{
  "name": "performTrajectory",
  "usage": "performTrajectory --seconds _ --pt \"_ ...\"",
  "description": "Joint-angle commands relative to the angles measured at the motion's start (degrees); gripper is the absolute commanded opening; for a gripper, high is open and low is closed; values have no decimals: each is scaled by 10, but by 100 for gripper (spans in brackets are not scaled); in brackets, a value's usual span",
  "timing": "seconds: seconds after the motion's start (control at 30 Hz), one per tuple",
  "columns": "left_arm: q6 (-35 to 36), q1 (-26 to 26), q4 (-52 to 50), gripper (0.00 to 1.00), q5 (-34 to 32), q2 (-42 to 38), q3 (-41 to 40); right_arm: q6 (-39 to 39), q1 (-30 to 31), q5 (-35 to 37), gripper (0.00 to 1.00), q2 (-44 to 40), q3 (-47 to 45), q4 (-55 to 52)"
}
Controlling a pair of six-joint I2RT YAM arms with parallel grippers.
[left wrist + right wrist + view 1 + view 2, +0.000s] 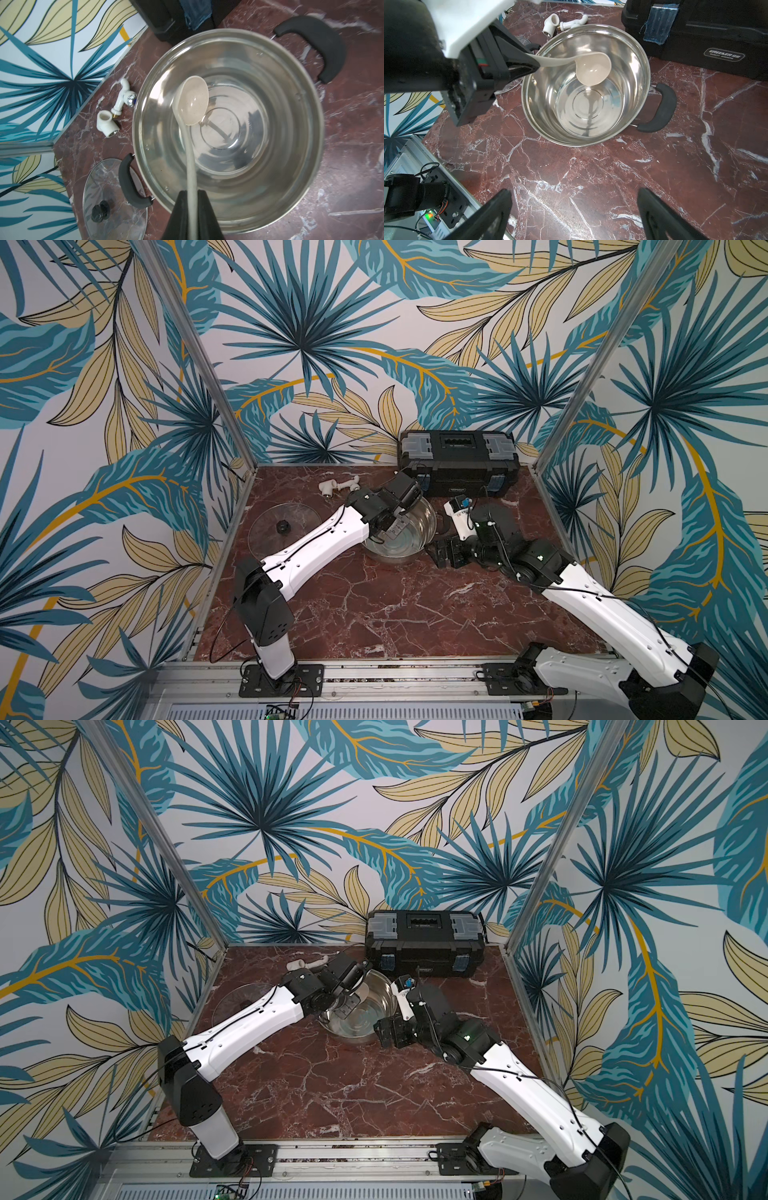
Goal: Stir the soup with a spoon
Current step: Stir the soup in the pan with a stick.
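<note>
black toolbox [695, 37], front badge [724, 55] reading "GREENER", smaller line beneath illegible

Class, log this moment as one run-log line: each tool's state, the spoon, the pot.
left tool: shut on spoon | spoon: bowl over pot | right tool: open, empty | lid: off pot

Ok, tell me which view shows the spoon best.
Left wrist: the spoon shows large, from grip to bowl, clamped in the left gripper over the pot. Right wrist shows it smaller, from the side. In both top views the left arm hides nearly all of it.
</note>
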Motion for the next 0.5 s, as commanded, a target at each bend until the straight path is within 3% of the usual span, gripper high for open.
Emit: performTrajectory --seconds 0.0,0.3,0.47 --pt "-14 -7 20 0 39 -5 36 2 3 7 99 -8 -9 0" --pt "-29 -7 -46 0 127 -50 16 -2 3 7 100 -8 -7 -3" --pt "-21 -2 -77 0 91 -87 -15 -2 3 2 99 -2 -10 4"
